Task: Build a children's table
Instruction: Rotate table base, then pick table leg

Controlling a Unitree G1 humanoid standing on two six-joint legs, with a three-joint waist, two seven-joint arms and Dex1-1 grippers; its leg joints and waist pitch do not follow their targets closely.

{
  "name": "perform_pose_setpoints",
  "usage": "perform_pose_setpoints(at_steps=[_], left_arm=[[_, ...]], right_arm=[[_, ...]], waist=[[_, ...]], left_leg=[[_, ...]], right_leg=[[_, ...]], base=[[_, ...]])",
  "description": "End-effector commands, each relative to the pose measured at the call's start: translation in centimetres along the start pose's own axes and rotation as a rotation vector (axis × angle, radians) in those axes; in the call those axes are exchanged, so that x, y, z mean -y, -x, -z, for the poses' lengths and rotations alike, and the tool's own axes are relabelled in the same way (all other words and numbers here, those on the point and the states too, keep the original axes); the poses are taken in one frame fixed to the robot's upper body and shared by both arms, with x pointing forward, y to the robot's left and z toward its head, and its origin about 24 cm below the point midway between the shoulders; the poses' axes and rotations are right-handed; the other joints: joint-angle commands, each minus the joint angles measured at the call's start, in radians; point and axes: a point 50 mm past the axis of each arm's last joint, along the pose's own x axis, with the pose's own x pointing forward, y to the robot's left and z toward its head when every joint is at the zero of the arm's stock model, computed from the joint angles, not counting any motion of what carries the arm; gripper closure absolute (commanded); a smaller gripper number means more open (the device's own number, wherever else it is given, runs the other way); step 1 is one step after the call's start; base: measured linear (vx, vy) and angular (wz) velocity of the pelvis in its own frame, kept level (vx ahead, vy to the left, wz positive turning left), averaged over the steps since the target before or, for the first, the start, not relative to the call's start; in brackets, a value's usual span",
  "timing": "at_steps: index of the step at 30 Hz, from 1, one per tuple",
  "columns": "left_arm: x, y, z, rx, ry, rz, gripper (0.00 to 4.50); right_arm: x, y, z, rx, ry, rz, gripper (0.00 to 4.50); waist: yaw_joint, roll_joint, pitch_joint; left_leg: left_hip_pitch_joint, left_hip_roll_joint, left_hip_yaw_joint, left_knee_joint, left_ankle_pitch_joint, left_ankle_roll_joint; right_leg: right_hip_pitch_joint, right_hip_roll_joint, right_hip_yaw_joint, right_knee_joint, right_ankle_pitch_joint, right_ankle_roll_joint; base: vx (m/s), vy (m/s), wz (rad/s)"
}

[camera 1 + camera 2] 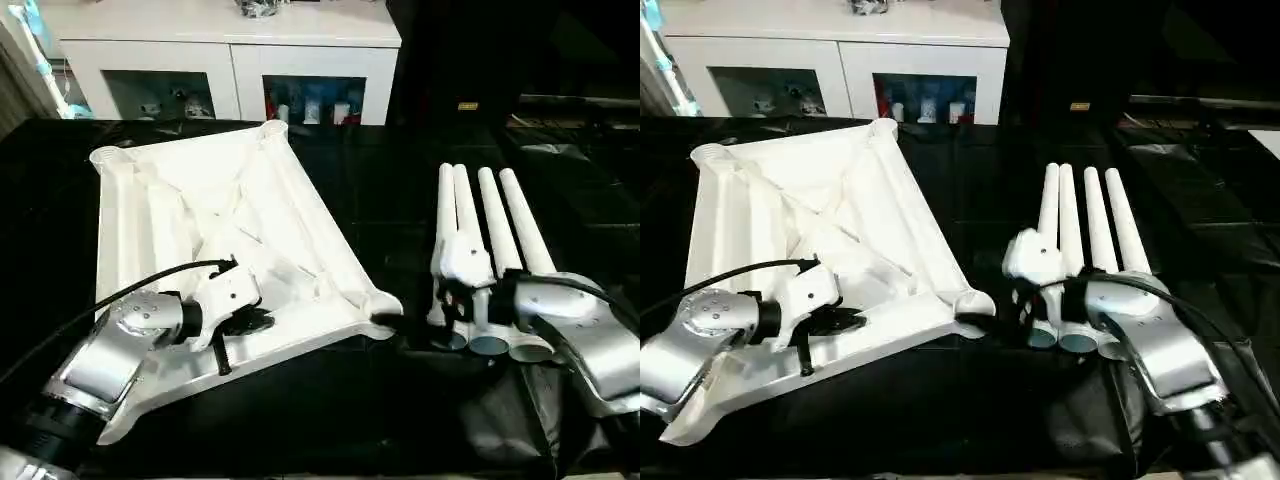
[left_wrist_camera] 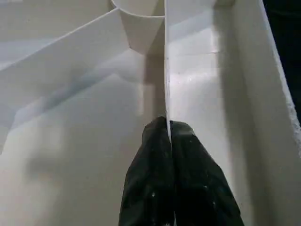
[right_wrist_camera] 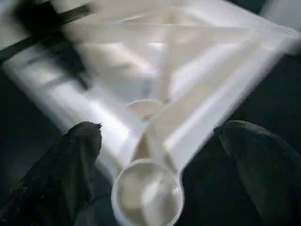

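The children's table lies in parts on the black cloth. Its white top (image 1: pixel 200 210) rests upside down, ribs and round corner sockets facing up. Four white tapered legs (image 1: pixel 490 220) lie side by side to its right. My left gripper (image 1: pixel 245 322) sits inside the top near its front edge, and the left wrist view has its fingers (image 2: pixel 155 179) shut on a thin upright rib (image 2: pixel 165 70). My right gripper (image 1: pixel 990 322) hovers open at the top's near right corner socket (image 3: pixel 146 193), one finger (image 3: pixel 80 155) on each side, touching nothing.
The black-draped work table (image 1: pixel 380 180) carries everything. A white cabinet (image 1: pixel 230 50) with glass doors stands behind it. Dark equipment (image 1: pixel 570 110) fills the back right. A black cable (image 1: pixel 120 295) runs along my left forearm over the top's left edge.
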Motion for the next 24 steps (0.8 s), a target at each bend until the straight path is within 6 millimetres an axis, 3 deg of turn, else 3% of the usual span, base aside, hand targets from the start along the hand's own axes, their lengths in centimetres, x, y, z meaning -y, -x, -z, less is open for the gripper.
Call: perform_pose_setpoints(at_steps=[1, 5, 7, 12, 17, 20, 24], left_arm=[[-0.2, -0.1, 0.7, -0.043, 0.017, -0.057, 4.49], [0.0, -0.4, 0.2, -0.024, 0.0, -0.085, 4.49], [-0.2, -0.4, -0.1, -0.006, 0.007, -0.097, 4.11], [-0.5, 0.9, -0.1, 0.0, 0.017, -0.093, 3.71], [-1.0, 2.7, -0.7, 0.087, 0.034, -0.099, 3.27], [-0.8, 3.3, -1.7, 0.156, 0.047, -0.081, 3.11], [0.0, 3.4, -2.9, 0.211, 0.058, -0.032, 2.82]], right_arm=[[1.2, 0.3, 0.0, -0.049, -0.055, 0.102, 0.0], [1.4, -0.2, 0.3, -0.116, -0.087, 0.163, 0.0], [1.6, -0.5, 0.4, -0.129, -0.111, 0.191, 0.0], [1.8, -1.5, 0.0, -0.094, -0.254, 0.267, 0.0], [2.9, -2.3, 0.3, -0.198, -0.347, 0.423, 0.0], [4.5, -2.2, 0.7, -0.253, -0.38, 0.579, 0.0], [6.1, -1.6, 1.4, -0.311, -0.456, 0.738, 0.0]], waist=[[0.005, -0.006, -0.056], [0.004, -0.008, -0.057], [0.005, -0.008, -0.059], [0.003, -0.003, -0.062], [0.002, 0.002, -0.061], [0.003, 0.0, -0.059], [0.009, -0.005, -0.061]], left_leg=[[0.027, 0.096, -0.043, -0.087, -0.182, 0.044], [0.026, 0.094, -0.042, -0.089, -0.175, 0.028], [0.025, 0.093, -0.041, -0.085, -0.155, 0.031], [0.025, 0.091, -0.041, -0.084, -0.129, 0.033], [0.031, 0.088, -0.039, -0.088, -0.139, -0.007], [0.035, 0.088, -0.034, -0.09, -0.172, -0.043], [0.034, 0.084, -0.031, -0.087, -0.135, -0.062]], right_leg=[[0.023, -0.093, 0.04, -0.072, -0.075, -0.26], [0.023, -0.092, 0.041, -0.071, -0.057, -0.245], [0.025, -0.095, 0.042, -0.07, -0.032, -0.245], [0.022, -0.09, 0.04, -0.065, 0.003, -0.249], [0.016, -0.084, 0.038, -0.061, -0.009, -0.254], [0.012, -0.085, 0.04, -0.064, -0.041, -0.246], [0.016, -0.085, 0.042, -0.059, -0.002, -0.229]], base=[[0.0, 0.0, 0.0], [0.0, 0.0, 0.0], [0.0, 0.0, 0.0], [0.0, 0.0, 0.0], [0.0, 0.0, 0.0], [0.0, 0.0, 0.0], [0.0, 0.0, 0.0]])
